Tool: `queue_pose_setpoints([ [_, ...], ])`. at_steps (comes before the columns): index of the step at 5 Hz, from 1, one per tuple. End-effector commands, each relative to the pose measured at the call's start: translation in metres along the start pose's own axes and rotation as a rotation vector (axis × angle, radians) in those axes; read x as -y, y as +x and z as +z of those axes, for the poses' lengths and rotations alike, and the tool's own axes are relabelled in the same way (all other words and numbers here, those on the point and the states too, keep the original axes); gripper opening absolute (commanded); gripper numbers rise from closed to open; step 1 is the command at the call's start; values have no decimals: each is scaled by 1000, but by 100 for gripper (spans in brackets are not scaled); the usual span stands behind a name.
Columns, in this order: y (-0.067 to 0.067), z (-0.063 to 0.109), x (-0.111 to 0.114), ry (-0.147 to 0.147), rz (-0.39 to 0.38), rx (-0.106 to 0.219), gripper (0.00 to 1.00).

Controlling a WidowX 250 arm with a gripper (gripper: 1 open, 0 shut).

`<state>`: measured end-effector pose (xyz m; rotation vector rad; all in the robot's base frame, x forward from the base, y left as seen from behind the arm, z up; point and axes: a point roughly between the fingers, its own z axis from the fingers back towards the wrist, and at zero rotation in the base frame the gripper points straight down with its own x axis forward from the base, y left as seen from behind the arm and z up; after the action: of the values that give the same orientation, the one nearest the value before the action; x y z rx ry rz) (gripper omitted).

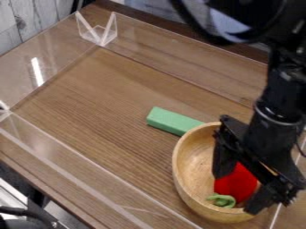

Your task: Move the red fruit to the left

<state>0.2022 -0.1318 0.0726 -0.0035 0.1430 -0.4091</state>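
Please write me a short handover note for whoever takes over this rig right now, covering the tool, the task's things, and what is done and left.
Tool: open, pointing down into the wooden bowl, its fingers either side of the red fruit. No grip is visible yet.
Red fruit: lying in the bowl, at the right of the table, leafy stem toward the bowl's near rim.
Green block: flat on the table just beyond the bowl's left rim, not involved.
Done: the tool is lined up over the fruit.
Left: close on the fruit, lift it clear of the bowl, carry it to the left of the table, release.
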Motion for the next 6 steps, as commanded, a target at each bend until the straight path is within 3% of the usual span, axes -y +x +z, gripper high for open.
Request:
queue_pose_setpoints([
  [1,5,17,-9,23,50,95,100],
  [3,8,20,-22,31,-12,151,100],
  [5,14,35,-9,26,-72,180,100],
  [6,13,28,-3,24,-143,181,100],
])
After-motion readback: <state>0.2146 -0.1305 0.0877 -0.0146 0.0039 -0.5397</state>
